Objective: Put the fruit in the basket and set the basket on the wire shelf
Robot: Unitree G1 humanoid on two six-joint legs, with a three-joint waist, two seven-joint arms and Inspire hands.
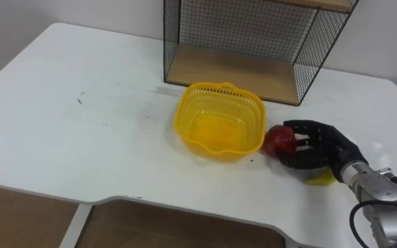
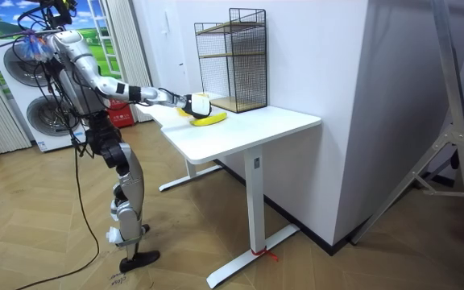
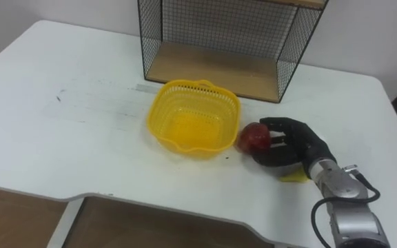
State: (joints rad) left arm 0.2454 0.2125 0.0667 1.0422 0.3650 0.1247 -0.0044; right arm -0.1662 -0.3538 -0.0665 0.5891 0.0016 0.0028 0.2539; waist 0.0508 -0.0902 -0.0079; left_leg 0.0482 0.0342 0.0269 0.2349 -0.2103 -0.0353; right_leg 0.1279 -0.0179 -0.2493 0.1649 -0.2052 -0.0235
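A yellow plastic basket [image 1: 219, 120] [image 3: 194, 117] stands empty on the white table [image 1: 81, 131], in front of the wire shelf [image 1: 247, 41] [image 3: 219, 38]. Just right of the basket lies a red apple [image 1: 279, 140] [image 3: 253, 136]. My right hand [image 1: 319, 148] [image 3: 291, 146] has its dark fingers curled round the apple from the right, on the tabletop. A yellow banana [image 1: 320, 180] [image 3: 293, 178] peeks out from under that hand. In the room view the right arm reaches over the table beside the basket [image 2: 201, 105], with the banana [image 2: 209, 119] near the table's edge.
The wire shelf [image 2: 236, 60] has a wooden bottom board [image 1: 233, 72] and stands at the back of the table by the wall. Wide bare tabletop stretches left of the basket. The table's front edge [image 1: 136, 200] runs below.
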